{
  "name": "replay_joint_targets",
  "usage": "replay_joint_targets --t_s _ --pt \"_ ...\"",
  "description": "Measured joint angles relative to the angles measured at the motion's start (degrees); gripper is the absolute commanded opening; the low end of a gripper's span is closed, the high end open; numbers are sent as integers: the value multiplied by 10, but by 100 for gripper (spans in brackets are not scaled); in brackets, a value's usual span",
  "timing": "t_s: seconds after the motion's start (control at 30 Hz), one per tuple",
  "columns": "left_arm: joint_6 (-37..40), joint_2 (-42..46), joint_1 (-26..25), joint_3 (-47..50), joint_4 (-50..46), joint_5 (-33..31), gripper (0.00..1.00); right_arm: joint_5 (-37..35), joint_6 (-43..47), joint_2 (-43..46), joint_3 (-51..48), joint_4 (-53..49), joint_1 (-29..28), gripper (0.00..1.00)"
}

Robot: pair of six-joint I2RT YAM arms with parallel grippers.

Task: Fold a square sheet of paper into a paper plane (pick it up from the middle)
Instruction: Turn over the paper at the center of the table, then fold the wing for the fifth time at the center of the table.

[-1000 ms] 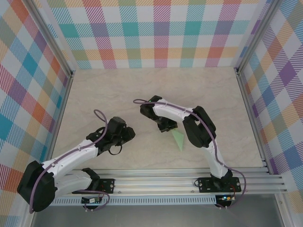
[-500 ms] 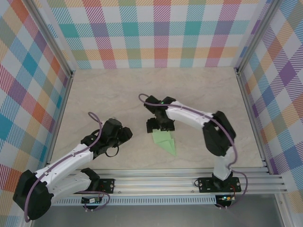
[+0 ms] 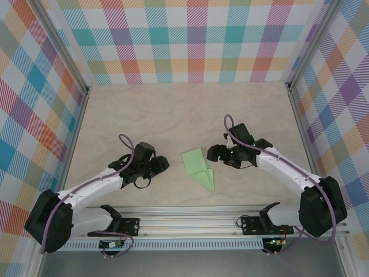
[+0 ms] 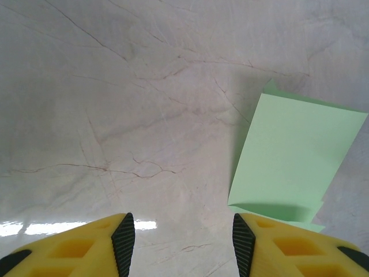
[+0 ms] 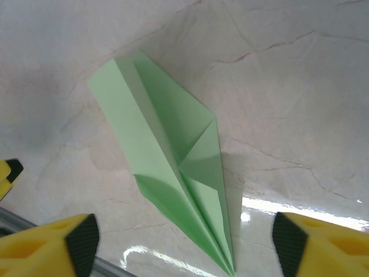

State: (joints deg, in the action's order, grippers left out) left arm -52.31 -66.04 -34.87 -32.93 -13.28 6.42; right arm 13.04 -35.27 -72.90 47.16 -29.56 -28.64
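The paper plane (image 3: 198, 167) is lying loose on the bench (image 3: 173, 109), with the left hand (image 3: 161, 166) and right hand (image 3: 214, 153) hovering spread and empty on either side of it, so its unpressed flaps are probably risking springing open.

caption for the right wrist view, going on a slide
Open right gripper above the folded pale-green paper plane on the table

The pale-green, dart-shaped paper plane (image 5: 167, 144) is thin matt paper, crisply creased. The beige, marble-veined counter (image 3: 173, 109) looks smooth and glossy, with glare. The ribbed silver rail (image 3: 202, 222) is dull metal.
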Motion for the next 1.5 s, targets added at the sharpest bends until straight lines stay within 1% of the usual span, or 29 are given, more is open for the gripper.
replay_joint_targets --t_s 0.03,0.1,0.13,0.27,0.43,0.5,0.63,0.77,1.0,1.17,1.33,1.5 --pt "-4 -7 0 0 8 4 51 17 1 6 -14 12 2 63" --pt "-9 -20 -2 0 22 10 51 47 -5 18 -44 42 6 49" --pt "-13 -28 -3 -1 30 12 51 62 -10 22 -59 53 7 44" --pt "-29 -59 -10 -9 56 15 51 118 -17 19 -86 80 9 34" --pt "-46 -100 -25 -25 84 15 50 175 5 -1 -82 93 9 27" --pt "-54 -109 -30 -28 93 14 50 193 20 -18 -72 86 9 22" --pt "-61 -118 -33 -33 104 14 51 224 44 -49 -48 80 9 20" --pt "-68 -130 -33 -34 119 12 51 250 52 -57 -40 75 8 20" --pt "-74 -167 -33 -40 141 12 51 271 75 -102 -27 67 6 19" --pt "-79 -193 -36 -61 145 15 51 278 93 -145 -18 59 4 19" --pt "-77 -221 -37 -97 148 17 51 281 104 -161 -2 57 2 20" --pt "-76 -248 -37 -111 151 23 50 280 112 -184 9 59 0 20"
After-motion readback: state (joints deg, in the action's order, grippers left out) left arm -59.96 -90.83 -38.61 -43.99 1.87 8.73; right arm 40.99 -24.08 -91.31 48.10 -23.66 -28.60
